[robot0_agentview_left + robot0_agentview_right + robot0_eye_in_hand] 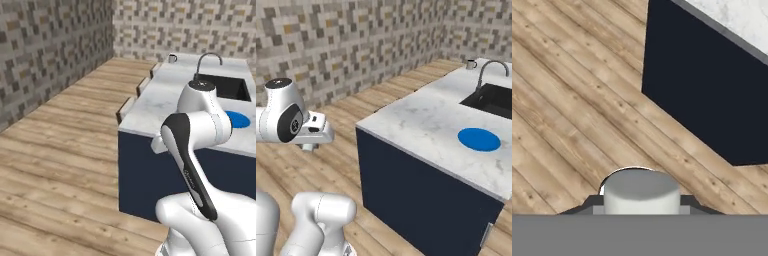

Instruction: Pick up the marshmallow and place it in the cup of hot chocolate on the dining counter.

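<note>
Marshmallow point(641, 194), a short white cylinder, sits pinched between the two dark fingertips point(592, 202) at the bottom of the hand view, so the gripper point(641, 204) is closed on it. Beyond it lie the wooden floor planks point(572, 100), the dark navy side of the dining counter point(712, 95) and a corner of its marble top.

From the left base camera, the white arm point(200, 130) rises in front of the counter point(160, 100), hiding the hand. A blue round plate point(239, 119) lies on the marble near the arm's elbow, a black sink point(227, 86) with a curved tap point(207, 59) sits beyond it, and the cup of hot chocolate point(172, 58) stands at the far end of the top, well apart from the plate.

From the right base camera, the arm's wrist point(311, 131) hangs over the floor, left of the counter point(421, 120). The plate point(479, 139) rests on the marble, the sink point(493, 100) behind it, the cup point(471, 64) near the far corner. No writing or labels can be read on anything.
</note>
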